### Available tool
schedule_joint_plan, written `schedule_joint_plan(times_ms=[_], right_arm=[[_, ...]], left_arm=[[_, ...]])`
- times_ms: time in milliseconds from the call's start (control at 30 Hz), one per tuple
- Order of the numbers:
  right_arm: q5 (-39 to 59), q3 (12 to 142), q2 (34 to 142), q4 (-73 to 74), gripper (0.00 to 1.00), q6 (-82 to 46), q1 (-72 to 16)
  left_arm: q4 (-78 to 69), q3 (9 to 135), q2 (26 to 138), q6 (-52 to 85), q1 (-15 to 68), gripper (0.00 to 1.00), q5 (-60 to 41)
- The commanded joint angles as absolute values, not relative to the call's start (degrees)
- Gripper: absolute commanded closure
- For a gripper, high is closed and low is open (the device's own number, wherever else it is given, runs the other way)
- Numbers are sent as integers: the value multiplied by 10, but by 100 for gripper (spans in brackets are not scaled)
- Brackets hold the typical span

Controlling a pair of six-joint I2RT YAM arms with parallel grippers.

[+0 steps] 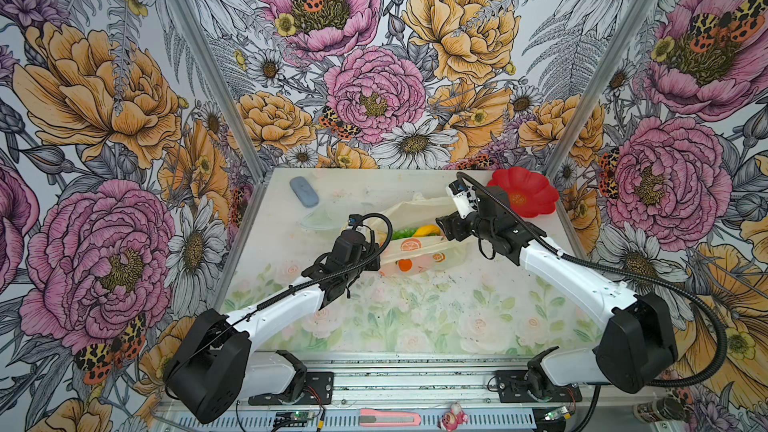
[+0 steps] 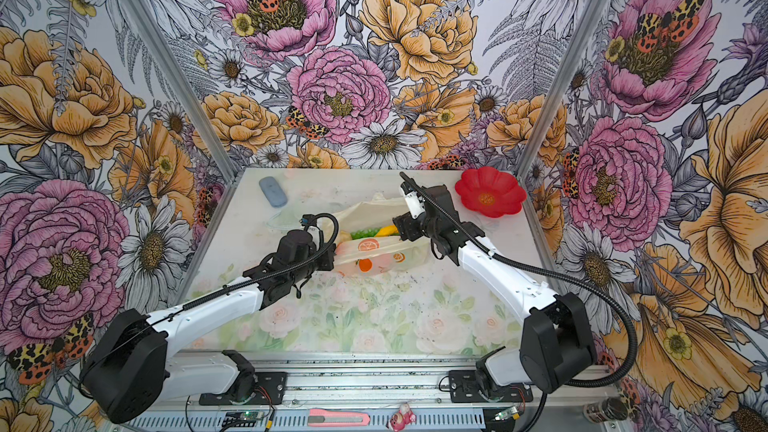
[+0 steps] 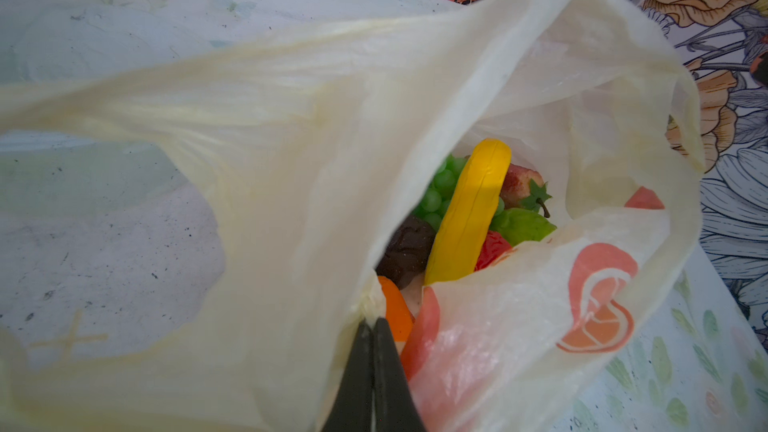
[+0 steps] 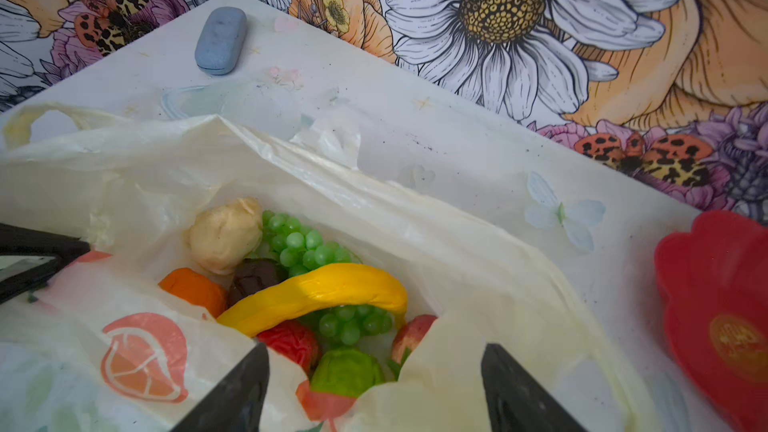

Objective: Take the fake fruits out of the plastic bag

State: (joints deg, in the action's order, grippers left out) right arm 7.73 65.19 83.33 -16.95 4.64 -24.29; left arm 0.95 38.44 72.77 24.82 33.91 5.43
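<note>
Okay, left gripper [image 3: 372, 322] is pinched on the rim of the plastic bag [image 3: 291, 160] near the middle of the tabletop [image 1: 415, 317], right gripper [image 4: 374, 347] hangs open over the fake fruits [image 4: 295, 243] inside — I'd drop down across the banana [image 4: 324, 288] on top, keeping both jaws clear of the film.

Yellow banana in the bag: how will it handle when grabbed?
The banana looks glossy and smooth, so probably slippery. It holds its curve across the grapes, so likely stiff and light. Lying on top, it should lift clear of the plastic bag.
</note>
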Motion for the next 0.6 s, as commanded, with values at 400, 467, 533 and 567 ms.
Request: schedule_joint_plan(times_ms=[400,467,533,567], right_arm=[[282,873,1082,-207,33,172,-205],[315,897,1104,-206,56,136,-188],[338,925,1127,-208,71,89,-172],[342,940,1139,-207,75,63,-165]], left_arm=[[18,389,711,220,323,100,17],[15,382,707,220,322,100,16],[8,371,701,221,320,100,16],[3,364,697,221,318,100,15]])
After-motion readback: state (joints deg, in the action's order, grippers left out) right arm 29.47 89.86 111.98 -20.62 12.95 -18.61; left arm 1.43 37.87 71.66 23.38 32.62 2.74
